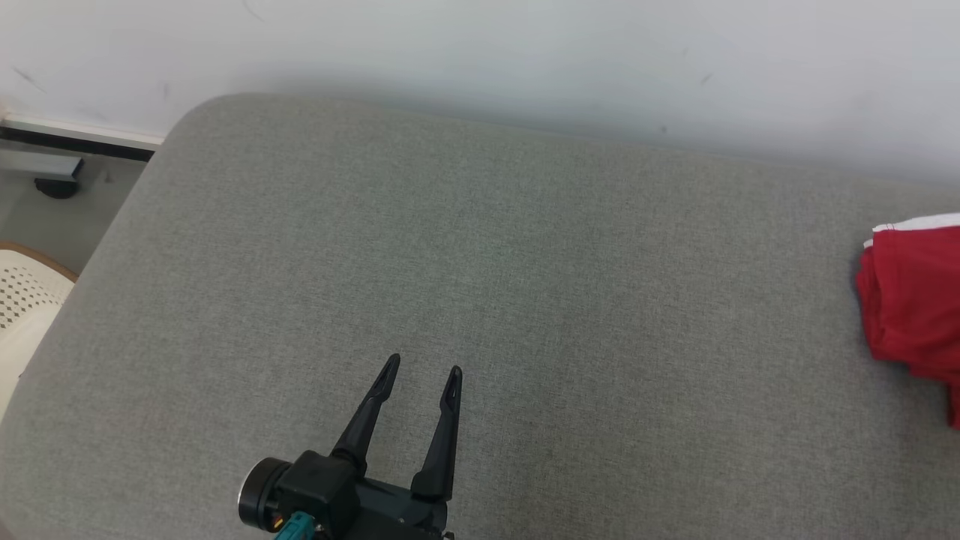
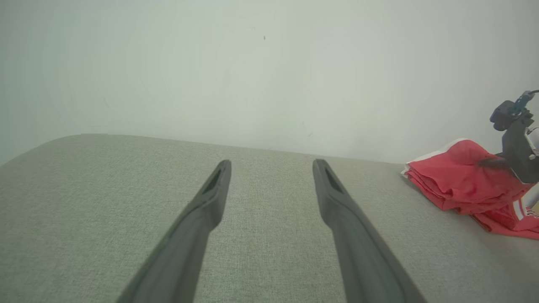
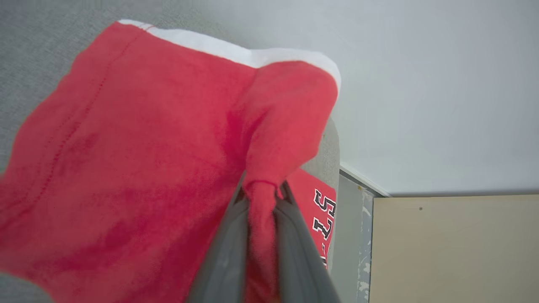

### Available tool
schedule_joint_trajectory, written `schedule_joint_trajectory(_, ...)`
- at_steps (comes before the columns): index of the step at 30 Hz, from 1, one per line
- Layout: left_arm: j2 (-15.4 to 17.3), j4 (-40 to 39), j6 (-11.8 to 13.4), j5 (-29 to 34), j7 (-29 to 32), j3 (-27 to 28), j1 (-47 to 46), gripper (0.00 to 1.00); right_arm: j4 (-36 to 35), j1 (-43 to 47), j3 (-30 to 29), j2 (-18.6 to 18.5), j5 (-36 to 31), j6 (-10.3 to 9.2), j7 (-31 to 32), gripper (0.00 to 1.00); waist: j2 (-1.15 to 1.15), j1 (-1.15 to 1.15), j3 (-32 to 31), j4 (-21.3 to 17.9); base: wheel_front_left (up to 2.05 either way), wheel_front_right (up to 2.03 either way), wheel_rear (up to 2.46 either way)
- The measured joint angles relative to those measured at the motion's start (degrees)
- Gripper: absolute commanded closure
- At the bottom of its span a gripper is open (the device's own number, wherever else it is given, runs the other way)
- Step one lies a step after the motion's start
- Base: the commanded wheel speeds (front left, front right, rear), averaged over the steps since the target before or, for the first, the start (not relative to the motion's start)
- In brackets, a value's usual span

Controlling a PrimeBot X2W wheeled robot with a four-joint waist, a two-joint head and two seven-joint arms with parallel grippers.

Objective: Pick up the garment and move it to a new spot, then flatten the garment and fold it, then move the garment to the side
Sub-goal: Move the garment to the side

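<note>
The garment [image 1: 911,300] is red with white trim and black lettering, bunched at the right edge of the grey cushioned surface [image 1: 480,285]. In the right wrist view my right gripper [image 3: 261,191] is shut on a pinched fold of the garment [image 3: 139,160], lifting that fold above the rest. The left wrist view shows the garment [image 2: 463,185] far right with the right arm's dark gripper body above it. My left gripper [image 1: 422,371] hovers open over bare cushion near the front, its fingers [image 2: 210,198] spread with nothing between them.
A pale wall [image 1: 525,52] runs along the cushion's far edge. At the far left a white perforated chair [image 1: 22,300] stands beside the cushion, with floor behind it. A beige panel [image 3: 454,248] sits past the cushion's right end.
</note>
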Motion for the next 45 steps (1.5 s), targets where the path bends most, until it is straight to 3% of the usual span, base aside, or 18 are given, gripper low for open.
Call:
schedule_joint_trajectory(6,0.45,-0.42,0.20,0.00,0.26,-0.02,-0.05,0.00,-2.75,-1.05,6.26,-2.33,8.83,0.00,-1.16,1.00,0.00,0.00,0.30,-0.65,0.00,0.00,0.00)
schedule_joint_trajectory(11,1.08,-0.73,0.68,-0.25,0.45,0.18,0.29,0.00,-8.45,1.25,13.15,-5.01,17.08,0.00,5.35,1.00,0.00,0.00,-0.46,-1.01,0.00,0.00,0.00)
schedule_joint_trajectory(18,1.45,-1.66,0.69,-0.34,1.27,-0.63,1.01,0.00,-22.79,6.77,20.60,-16.14,27.94,0.01,14.45,1.00,0.00,-0.01,-0.43,-2.08,0.00,0.00,0.00)
schedule_joint_trajectory(22,1.83,-2.18,0.68,-0.27,1.76,-0.97,0.93,0.00,-27.53,8.15,19.71,-20.74,27.80,0.01,13.79,1.00,0.00,0.00,0.72,-2.16,0.00,0.00,0.00)
schedule_joint_trajectory(23,1.91,-2.32,0.68,-0.22,1.92,-1.04,0.93,0.00,-28.00,8.15,18.50,-21.36,26.99,0.01,12.71,0.27,0.00,-0.01,1.04,-2.16,0.00,0.00,0.00)
schedule_joint_trajectory(24,1.93,-2.44,0.68,-0.21,1.94,-1.10,0.91,0.00,-28.03,8.20,17.13,-21.53,26.24,0.00,11.90,0.00,0.00,-0.01,1.39,-2.14,0.00,0.00,0.00)
schedule_joint_trajectory(34,2.00,-2.27,0.79,-0.04,2.16,-1.36,0.04,0.00,-26.86,12.85,3.42,-14.54,17.46,0.01,10.92,0.00,0.00,0.00,3.02,-1.45,0.00,0.00,0.00)
schedule_joint_trajectory(40,1.87,-1.66,0.85,-0.38,1.56,-1.29,0.04,0.00,-30.04,15.23,-5.50,-9.93,14.97,0.00,11.66,0.00,0.00,0.00,1.43,-1.80,0.00,0.00,0.00)
schedule_joint_trajectory(45,1.85,-0.70,1.20,-0.74,0.87,-0.77,0.47,0.00,-37.38,22.48,-11.70,-4.52,13.08,0.01,11.92,0.00,0.00,0.00,-1.25,-2.42,0.00,0.00,0.00)
